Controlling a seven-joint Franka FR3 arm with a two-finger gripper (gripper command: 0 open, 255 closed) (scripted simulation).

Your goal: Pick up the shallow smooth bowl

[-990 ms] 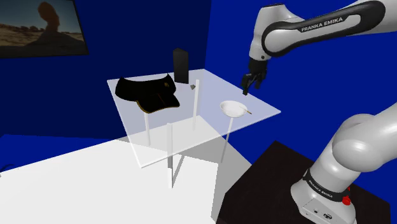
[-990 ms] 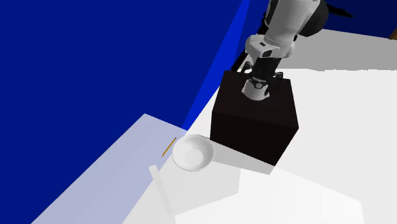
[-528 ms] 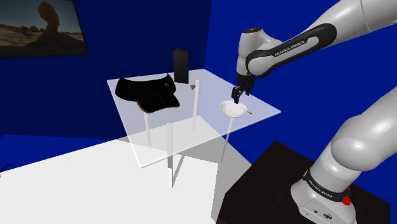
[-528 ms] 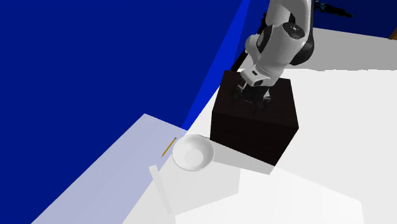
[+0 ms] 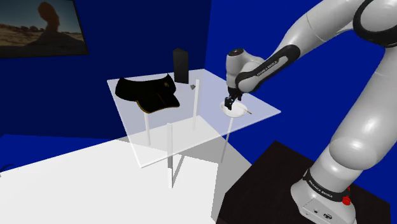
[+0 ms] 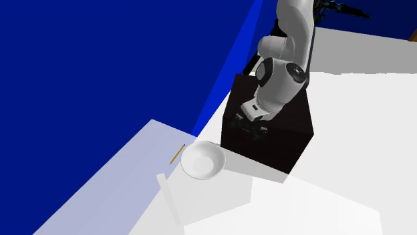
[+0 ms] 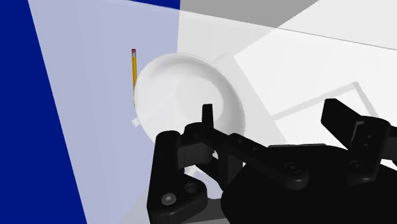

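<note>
A shallow white bowl (image 5: 235, 109) sits near the corner of the glass table (image 5: 159, 133) closest to the stand; it also appears in the second exterior view as the bowl (image 6: 202, 161) and in the wrist view as the bowl (image 7: 184, 95). My black gripper (image 5: 228, 102) hangs well above the bowl, still off to the stand's side of it. The gripper (image 6: 248, 125) is well above the bowl and touches nothing. Its fingers (image 7: 168, 167) stand apart, open and empty, with the bowl ahead of them.
A yellow pencil (image 7: 134, 67) lies right beside the bowl. A black folded thing (image 5: 150, 94), a tall black box (image 5: 180, 65) and a small grey object (image 5: 193, 86) occupy the far part of the table. The dark stand (image 6: 270, 133) is just past the table's edge.
The arm has swung down and toward the shoulder view's left, from high up by the stand toward the bowl, still short of it. The fingers stayed open. The bowl has not moved.
</note>
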